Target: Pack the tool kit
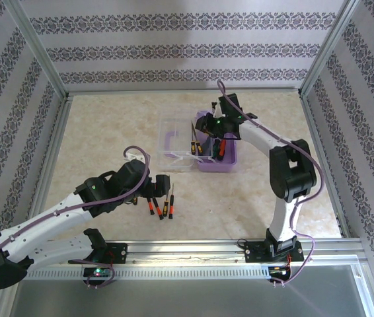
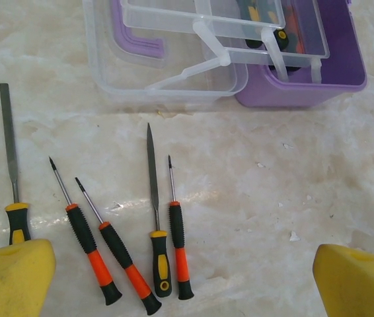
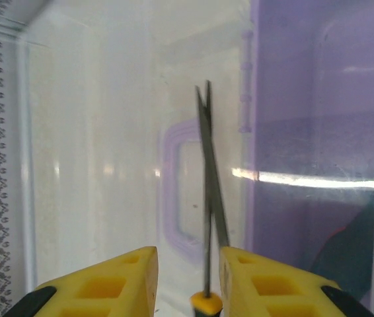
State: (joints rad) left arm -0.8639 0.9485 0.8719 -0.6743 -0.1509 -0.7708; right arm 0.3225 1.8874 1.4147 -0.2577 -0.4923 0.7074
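Jaws on your left gripper (image 2: 186,281) stand wide apart above the table (image 2: 273,198), with the yellow pads (image 2: 12,277) at either edge of your wrist view. Under them five tools lie loose with their handles toward the near edge. Furthest left is a yellow-handled file (image 2: 8,152), then two orange-and-black screwdrivers (image 2: 84,241), a second file (image 2: 155,224) and a third screwdriver (image 2: 177,244) just beside it. Beyond them the clear lid (image 2: 167,66) lies open against the left side of the purple box (image 2: 319,72), which holds a few tools (image 2: 266,26). Over that box hangs your right gripper (image 3: 188,277) — its fingers are parted. A thin yellow-collared tool (image 3: 207,198) stands between them, close to the right finger, with a gap on the other side.
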